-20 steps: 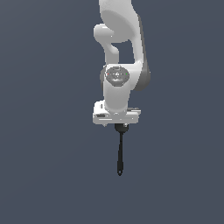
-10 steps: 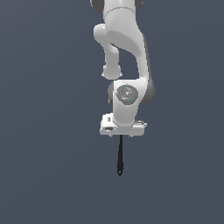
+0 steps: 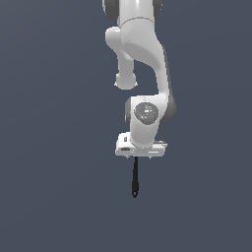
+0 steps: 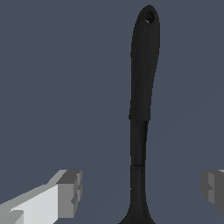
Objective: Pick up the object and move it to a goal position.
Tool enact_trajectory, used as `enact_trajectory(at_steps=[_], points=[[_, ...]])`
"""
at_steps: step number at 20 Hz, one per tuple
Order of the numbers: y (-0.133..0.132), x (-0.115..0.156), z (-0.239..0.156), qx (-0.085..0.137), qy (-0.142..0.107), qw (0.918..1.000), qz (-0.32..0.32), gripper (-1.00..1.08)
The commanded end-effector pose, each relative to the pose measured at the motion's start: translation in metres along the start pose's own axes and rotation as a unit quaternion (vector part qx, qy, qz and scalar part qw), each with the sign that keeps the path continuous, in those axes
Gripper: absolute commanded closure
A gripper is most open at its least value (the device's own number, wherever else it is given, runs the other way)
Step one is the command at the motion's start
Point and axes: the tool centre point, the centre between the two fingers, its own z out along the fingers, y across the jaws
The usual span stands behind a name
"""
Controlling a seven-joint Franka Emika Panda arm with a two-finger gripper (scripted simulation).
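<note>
The object (image 3: pixel 135 179) is a slim black utensil. In the exterior view its long handle reaches down out from under the white hand, and its head is hidden by the hand. In the wrist view the object (image 4: pixel 142 96) runs between the two fingers, with the hole at its handle tip far from the hand and the head widening near the picture's edge. My gripper (image 3: pixel 136 156) is open. Its grey fingertips (image 4: pixel 72 192) stand wide apart on either side of the object's neck, and neither touches it. The gripper (image 4: pixel 142 190) straddles the object.
Only a plain dark grey-blue ground shows around the object. The white arm (image 3: pixel 142 59) rises from the hand toward the top of the exterior view.
The hand has come down over the object's head end, which showed before and is now covered. The object itself has not moved.
</note>
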Motion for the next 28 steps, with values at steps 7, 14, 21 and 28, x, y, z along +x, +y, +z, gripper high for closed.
enact_trajectory(at_steps=[7,14,21,28], points=[[0.0,0.0,0.023,0.0,0.001,1.0,0.0,-0.92],[0.0,0.0,0.049,0.0,0.001,1.0,0.001,-0.92],[0.0,0.001,0.05,0.0,0.001,1.0,0.001,1.08],[0.001,0.001,0.05,0.0,0.001,1.0,0.001,1.08]])
